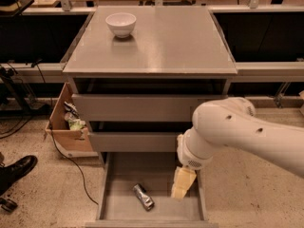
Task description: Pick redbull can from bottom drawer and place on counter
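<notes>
Bottom drawer (114,208): pulled out and open from above; you have bare floor along its left side and its front edge.
Redbull can (143,196): lies slantwise near the drawer's middle, apart from both side walls.
Gripper (180,190): hangs over the drawer's right part, just beside the can and not touching it; it takes up the room by the right wall.
Arm (237,132): comes in from your right, covering the right ends of the upper drawer fronts (133,107).
Counter (166,46): a white bowl (120,23) sits at the far left corner; your free surface is the centre, right and near edge.
Floor, left of cabinet: cardboard box (64,132), cable and a shoe (16,170) stand in the way.
</notes>
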You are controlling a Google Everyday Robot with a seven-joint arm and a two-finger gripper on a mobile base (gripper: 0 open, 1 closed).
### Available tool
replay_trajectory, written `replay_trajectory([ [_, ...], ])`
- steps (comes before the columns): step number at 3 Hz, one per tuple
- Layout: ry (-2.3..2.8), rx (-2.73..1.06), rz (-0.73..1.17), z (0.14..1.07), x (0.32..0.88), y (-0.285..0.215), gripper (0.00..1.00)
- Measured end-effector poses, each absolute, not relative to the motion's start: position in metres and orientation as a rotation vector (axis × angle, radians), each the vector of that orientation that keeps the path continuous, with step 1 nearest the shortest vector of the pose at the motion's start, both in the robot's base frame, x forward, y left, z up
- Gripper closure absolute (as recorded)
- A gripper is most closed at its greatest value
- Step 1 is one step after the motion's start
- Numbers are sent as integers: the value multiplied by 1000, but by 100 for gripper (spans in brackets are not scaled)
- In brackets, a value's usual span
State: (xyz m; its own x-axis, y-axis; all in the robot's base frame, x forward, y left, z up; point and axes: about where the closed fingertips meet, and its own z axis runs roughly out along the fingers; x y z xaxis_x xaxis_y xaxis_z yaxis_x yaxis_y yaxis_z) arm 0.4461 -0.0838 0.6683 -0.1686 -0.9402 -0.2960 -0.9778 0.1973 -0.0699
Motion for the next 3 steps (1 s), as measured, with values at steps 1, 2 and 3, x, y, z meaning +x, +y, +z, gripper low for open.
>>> replay_trajectory([
  [1, 2246, -1814, 234, 590, 442, -61, 0],
  [2, 2266, -1796, 265, 511, 447, -40, 0],
  [3, 2282, -1758, 294, 443, 461, -24, 0],
])
